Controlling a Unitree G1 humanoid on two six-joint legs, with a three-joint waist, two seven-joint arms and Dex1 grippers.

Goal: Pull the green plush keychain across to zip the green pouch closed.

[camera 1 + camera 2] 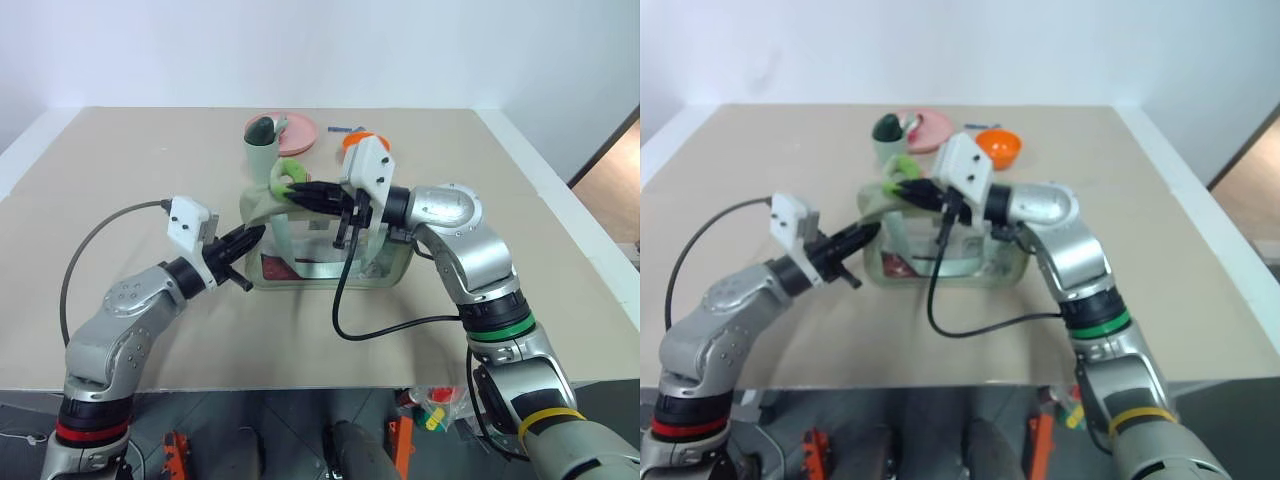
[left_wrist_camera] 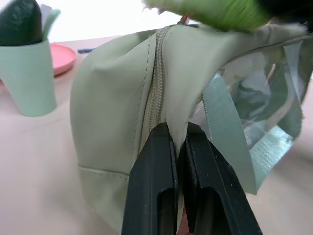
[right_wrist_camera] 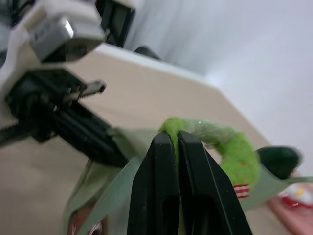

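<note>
The green pouch [image 1: 325,262] stands near the middle of the table, its clear window facing me with reddish contents inside. My left gripper [image 2: 177,134] is shut on the fabric at the pouch's left end, right beside the zipper [image 2: 155,98]. The green plush keychain [image 3: 234,149], a fuzzy lime ring, sits at the top left of the pouch [image 1: 285,178]. My right gripper [image 3: 175,137] reaches in from the right, pointing left over the pouch top, and is shut on the keychain. The two grippers are close together at the pouch's left end.
Just behind the pouch stands a sage-green cup [image 1: 263,140] holding a dark green object. A pink plate [image 1: 300,130] and an orange bowl [image 1: 998,148] sit farther back. A black cable [image 1: 345,300] hangs from my right wrist in front of the pouch.
</note>
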